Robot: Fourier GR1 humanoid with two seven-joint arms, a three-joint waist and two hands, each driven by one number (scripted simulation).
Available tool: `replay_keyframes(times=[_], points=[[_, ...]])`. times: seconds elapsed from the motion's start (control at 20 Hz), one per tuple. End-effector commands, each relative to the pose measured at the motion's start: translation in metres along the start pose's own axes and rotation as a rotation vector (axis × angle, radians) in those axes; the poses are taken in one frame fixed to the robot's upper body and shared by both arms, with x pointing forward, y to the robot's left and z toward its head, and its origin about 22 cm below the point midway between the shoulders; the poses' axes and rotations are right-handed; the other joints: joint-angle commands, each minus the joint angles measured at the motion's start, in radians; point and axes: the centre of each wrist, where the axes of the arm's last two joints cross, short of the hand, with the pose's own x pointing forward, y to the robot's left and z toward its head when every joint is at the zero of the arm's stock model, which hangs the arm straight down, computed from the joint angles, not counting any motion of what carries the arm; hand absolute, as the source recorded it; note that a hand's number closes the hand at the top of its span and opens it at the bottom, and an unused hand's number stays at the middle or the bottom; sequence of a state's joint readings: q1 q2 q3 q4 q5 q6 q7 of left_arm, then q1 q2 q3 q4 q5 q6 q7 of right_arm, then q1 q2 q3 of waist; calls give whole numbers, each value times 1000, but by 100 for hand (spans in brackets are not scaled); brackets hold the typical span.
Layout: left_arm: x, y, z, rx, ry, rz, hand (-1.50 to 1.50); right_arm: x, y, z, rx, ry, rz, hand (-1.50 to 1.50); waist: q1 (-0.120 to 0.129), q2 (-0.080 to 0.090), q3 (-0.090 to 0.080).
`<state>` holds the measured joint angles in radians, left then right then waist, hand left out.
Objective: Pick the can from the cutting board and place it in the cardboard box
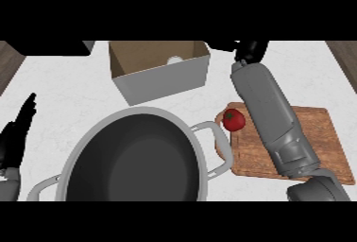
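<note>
pot (132, 160): nearest us, big and dark, with two pale handles, standing between the two arms.
left robot hand (17, 134): at the view's left edge, released, fingers straight up, resting.
right robot hand (250, 49): just past the far right corner of the cardboard box (164, 80); we cannot tell whether it is released or clenched.
can (174, 60): we see none on the cutting board (314, 137); we take the small pale shape inside the box for it.
progress: the placing looks done to us; only drawing the arm back seems left.
bench (70, 85): white, faintly marbled; a red tomato (233, 120) sits at the board's left edge.
room: dark wood shows at both far corners.
</note>
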<state>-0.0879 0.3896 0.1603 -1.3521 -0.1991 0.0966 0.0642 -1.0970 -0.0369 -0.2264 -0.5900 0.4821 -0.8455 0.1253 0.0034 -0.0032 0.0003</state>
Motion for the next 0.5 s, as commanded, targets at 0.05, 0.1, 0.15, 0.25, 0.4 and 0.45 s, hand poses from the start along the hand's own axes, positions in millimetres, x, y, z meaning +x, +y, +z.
replay_keyframes(times=[0.05, 0.1, 0.15, 0.25, 0.4, 0.45], points=[[2, 3, -5, 35, 21, -11, 0, -10, -36, -9, 18, 13, 16, -150, -32, -9, -1], [-5, 7, 1, 21, 20, 0, 0, -34, -36, 13, 14, 1, 22, -150, -34, -11, -1], [0, -1, 7, 23, 34, -1, 0, -36, -60, -5, 19, -32, 39, -150, -38, -14, 0], [-12, -1, 8, 45, 29, -7, 0, -52, -75, 10, 48, -12, 37, -150, -44, -13, -1], [-8, -4, 25, 20, 34, -4, 0, -57, -106, 16, 94, 4, 88, -150, -36, -16, -1], [-11, -3, 18, 27, 36, -4, 0, -57, -110, 26, 128, 24, 95, -150, -38, -12, -1]])
